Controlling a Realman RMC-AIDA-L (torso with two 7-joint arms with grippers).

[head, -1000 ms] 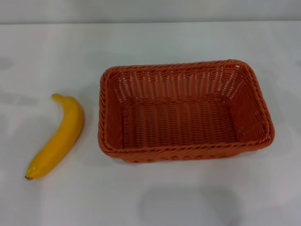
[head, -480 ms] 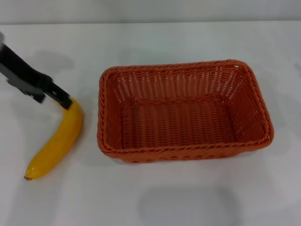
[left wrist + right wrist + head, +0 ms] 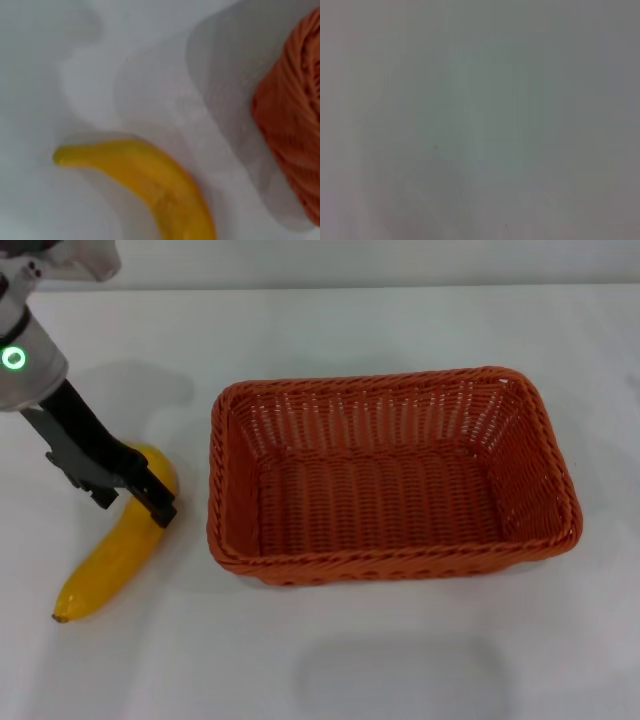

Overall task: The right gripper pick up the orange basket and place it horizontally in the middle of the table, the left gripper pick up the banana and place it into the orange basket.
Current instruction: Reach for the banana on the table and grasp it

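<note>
1. One white table (image 3: 400, 330) filled the head view, carrying everything else.
2. One orange basket (image 3: 390, 475) sat upright near the middle of the table, its long side running across the view and its woven interior holding nothing.
3. One silver-grey left arm with a green-lit ring came in from the upper left corner, reaching down and toward the basket.
4. One banana (image 3: 115, 545) lay flat on the table just left of the basket, apart from it, its stem end farther from the robot and its dark tip nearer.
5. One left gripper (image 3: 148, 496) was placed over the banana's upper part, near the stem end; its fingers were spread wide, and whether they touched the fruit could not be told.
6. Nothing of the right gripper appeared in any view.
</note>
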